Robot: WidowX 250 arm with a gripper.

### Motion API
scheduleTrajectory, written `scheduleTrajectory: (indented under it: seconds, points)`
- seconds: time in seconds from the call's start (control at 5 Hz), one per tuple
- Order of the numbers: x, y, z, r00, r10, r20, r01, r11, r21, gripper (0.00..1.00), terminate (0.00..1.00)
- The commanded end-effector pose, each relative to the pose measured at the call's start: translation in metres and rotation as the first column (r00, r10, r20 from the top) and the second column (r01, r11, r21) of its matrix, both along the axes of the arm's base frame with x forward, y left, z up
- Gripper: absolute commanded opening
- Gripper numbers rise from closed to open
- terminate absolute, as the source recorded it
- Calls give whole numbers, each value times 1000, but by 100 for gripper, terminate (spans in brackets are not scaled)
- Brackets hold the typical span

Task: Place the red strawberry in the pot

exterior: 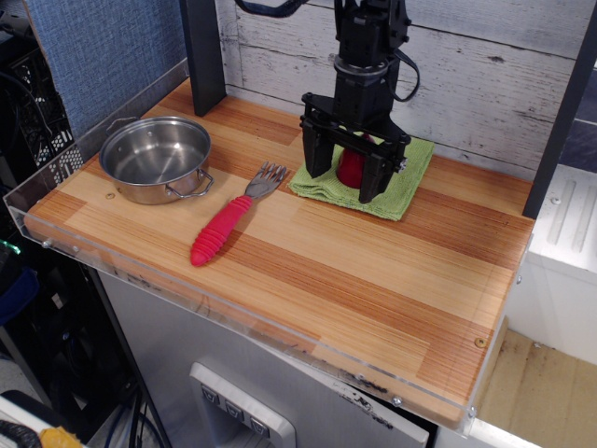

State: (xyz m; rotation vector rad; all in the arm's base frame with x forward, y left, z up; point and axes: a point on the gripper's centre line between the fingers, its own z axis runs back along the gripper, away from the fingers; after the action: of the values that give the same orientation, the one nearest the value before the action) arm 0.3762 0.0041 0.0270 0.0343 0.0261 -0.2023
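The red strawberry (351, 166) stands on a green cloth (405, 181) at the back of the wooden table. It is partly hidden behind my gripper (344, 182). The gripper is black, open, and low over the cloth, with one finger on each side of the strawberry; I cannot tell whether they touch it. The shiny steel pot (156, 159) with two loop handles stands empty at the left, well away from the gripper.
A fork with a ribbed red handle (227, 224) lies between the pot and the cloth. A dark post (202, 56) stands at the back left. A clear plastic lip (187, 289) runs along the table's front edge.
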Motion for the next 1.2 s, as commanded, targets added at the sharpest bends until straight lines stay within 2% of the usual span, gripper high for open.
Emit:
scheduleTrajectory:
  seconds: [0.0, 0.4, 0.6, 0.8, 1.0]
  points:
    - [17, 2, 20, 997, 11, 70, -11, 1000, 1, 100, 0]
    - [31, 9, 23, 996, 27, 79, -27, 1000, 4, 100, 0]
    - [33, 10, 15, 998, 28, 64, -29, 1000, 5, 100, 0]
    - [29, 8, 12, 998, 34, 60, -35, 999, 6, 0, 0]
    - [26, 5, 14, 998, 29, 60, -29, 1000, 1, 0, 0]
